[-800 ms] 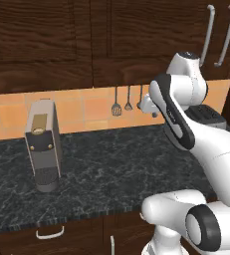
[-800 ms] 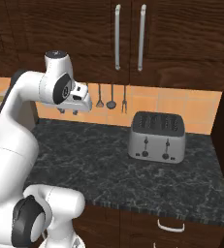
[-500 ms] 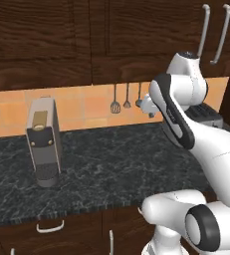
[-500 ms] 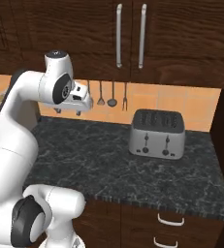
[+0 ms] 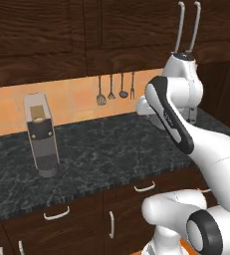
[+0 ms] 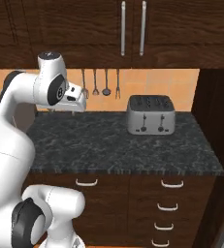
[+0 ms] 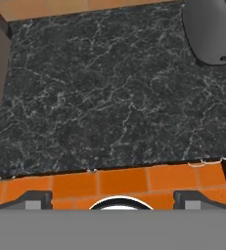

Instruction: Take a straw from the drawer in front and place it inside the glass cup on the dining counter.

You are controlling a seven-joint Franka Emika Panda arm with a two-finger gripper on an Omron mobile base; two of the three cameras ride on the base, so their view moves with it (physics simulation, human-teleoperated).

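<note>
My gripper (image 7: pixel 112 199) is open, its fingertips (image 7: pixel 34 197) set wide apart with nothing between them. It hangs above the front edge of a black granite counter and looks down at it. From the base views the hand (image 6: pixel 74 105) (image 5: pixel 142 106) floats over that counter, left of the toaster. Below the counter run dark brown drawer fronts (image 6: pixel 173 192) (image 5: pixel 147 193) with small silvery handles, all shut. The straw is hidden. The glass cup and the dining counter are out of view.
A silver toaster (image 6: pixel 151 114) (image 7: pixel 213 30) stands on the black speckled counter (image 6: pixel 133 145), and a grey coffee machine (image 5: pixel 41 134) stands further left. Utensils (image 5: pixel 115 88) hang on the orange backsplash. Upper cabinets carry long handles (image 6: pixel 133 28). Orange floor tiles (image 7: pixel 119 179) lie below.
The whole picture has shifted in both base views, so the base and cameras have moved back from the counter. More drawer fronts now show. The arm keeps its pose and the gripper stays open.
</note>
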